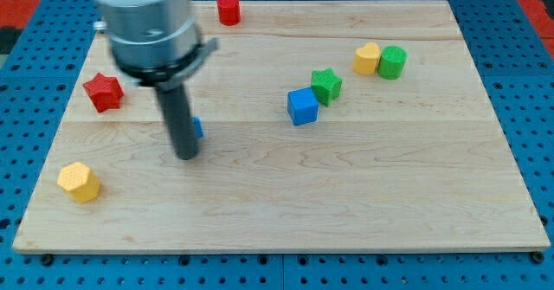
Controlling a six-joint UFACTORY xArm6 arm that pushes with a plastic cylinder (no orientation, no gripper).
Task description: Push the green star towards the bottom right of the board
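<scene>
Nearest thing: yellow block [79, 182], faceted — it lies at the view's bottom left of the blue cube, close to the board's lower left corner.
Board [346, 203]: pale wooden board carrying every block; no container is on it.
Landmark: blue cube [302, 106], a little right of the board's middle.
Green star [326, 85]: touching the blue cube at its upper right corner, in the board's upper right half.
Yellow rounded block [367, 58]: further up and right of the blue cube, touching a green cylinder [391, 61] on its right.
Red cylinder [228, 9]: up and left of the blue cube, at the board's top edge.
Red star [103, 92]: far left of the blue cube, near the board's left edge.
My tip [186, 156]: a plain rod with nothing to open or close, holding nothing — it stands well left of the blue cube and well apart from the green star.
Hidden: a small blue block [197, 128] peeks out from behind the rod's right side; its shape cannot be made out, nor whether the rod touches it.
Cut off: the arm's grey body [143, 17] is blurred and runs out of the view's top.
</scene>
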